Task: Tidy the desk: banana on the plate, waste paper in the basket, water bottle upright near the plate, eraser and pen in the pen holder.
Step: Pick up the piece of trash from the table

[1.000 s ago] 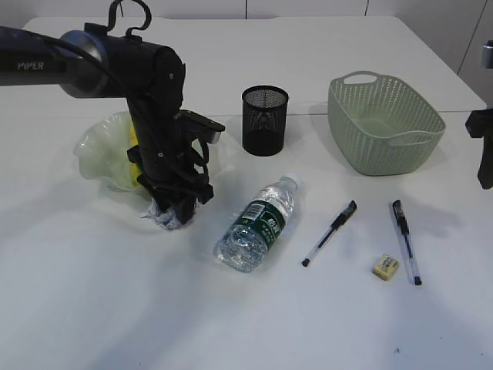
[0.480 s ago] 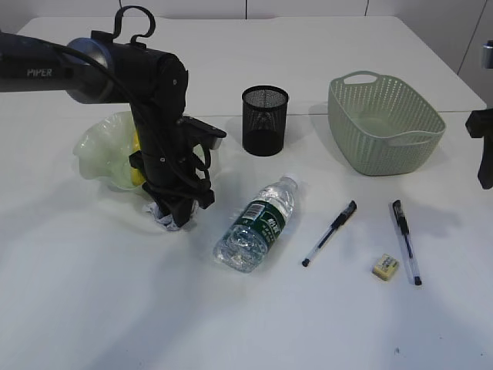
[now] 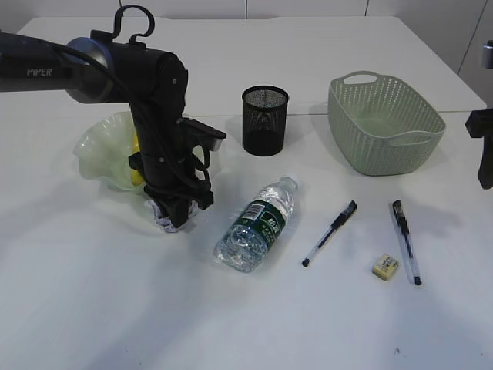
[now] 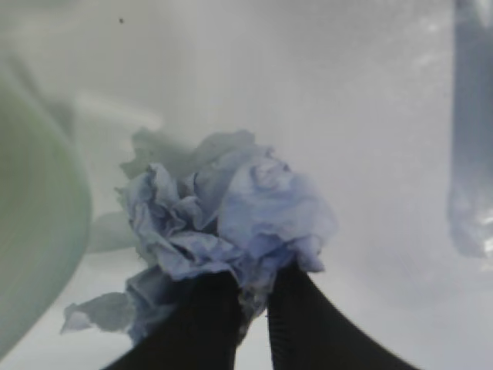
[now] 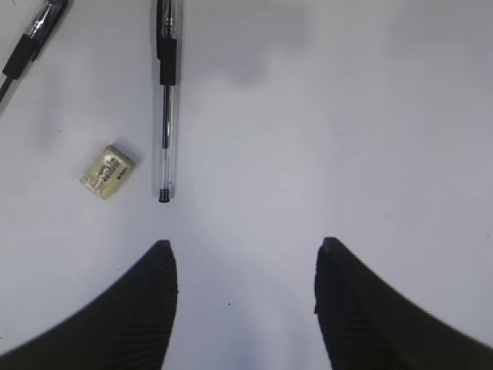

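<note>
Black jointed arm (image 3: 150, 100), white lettering, ribbed pincer (image 5: 245, 301)

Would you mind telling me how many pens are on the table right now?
2. One pen lies right of the water bottle; the other pen lies further right, beside the eraser. The pen holder's inside isn't visible, so more could be hidden.
</note>
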Available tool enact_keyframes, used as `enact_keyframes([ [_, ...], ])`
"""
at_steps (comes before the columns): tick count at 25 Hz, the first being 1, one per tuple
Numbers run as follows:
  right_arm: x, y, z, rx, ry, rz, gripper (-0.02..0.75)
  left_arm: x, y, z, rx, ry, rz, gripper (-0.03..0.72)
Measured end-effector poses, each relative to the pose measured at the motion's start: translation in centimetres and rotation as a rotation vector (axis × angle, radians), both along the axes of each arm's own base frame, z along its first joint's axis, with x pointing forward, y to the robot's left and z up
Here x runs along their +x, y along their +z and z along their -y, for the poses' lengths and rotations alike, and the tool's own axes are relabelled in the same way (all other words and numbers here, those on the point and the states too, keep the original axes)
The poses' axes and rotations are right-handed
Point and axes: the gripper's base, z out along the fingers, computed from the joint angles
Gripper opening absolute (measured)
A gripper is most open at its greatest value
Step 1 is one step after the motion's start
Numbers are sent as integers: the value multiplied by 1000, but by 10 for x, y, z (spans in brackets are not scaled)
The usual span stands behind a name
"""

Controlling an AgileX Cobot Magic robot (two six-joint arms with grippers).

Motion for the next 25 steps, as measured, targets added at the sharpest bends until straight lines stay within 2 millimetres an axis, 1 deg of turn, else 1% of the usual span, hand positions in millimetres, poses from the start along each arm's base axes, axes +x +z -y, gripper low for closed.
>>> enact_keyframes([
  [5, 0, 0, 0, 0, 0, 0, 428, -1, 6, 4, -32, 17, -34, 45],
  [9, 0, 0, 0, 0, 0, 0, 428, 2, 20, 12, -104, 30, -40, 43],
  [13, 0, 0, 0, 0, 0, 0, 428, 4, 33, 23, -146, 15, -16, 43],
  [19, 0, 0, 0, 0, 0, 0, 428, -2, 46, 45, -173, -39, 11, 43],
  [22, 0, 0, 0, 0, 0, 0, 428, 0, 57, 53, -194, -55, 45, 43],
  [25, 0, 0, 0, 0, 0, 0, 428, 5, 73, 57, -228, -59, 96, 43],
])
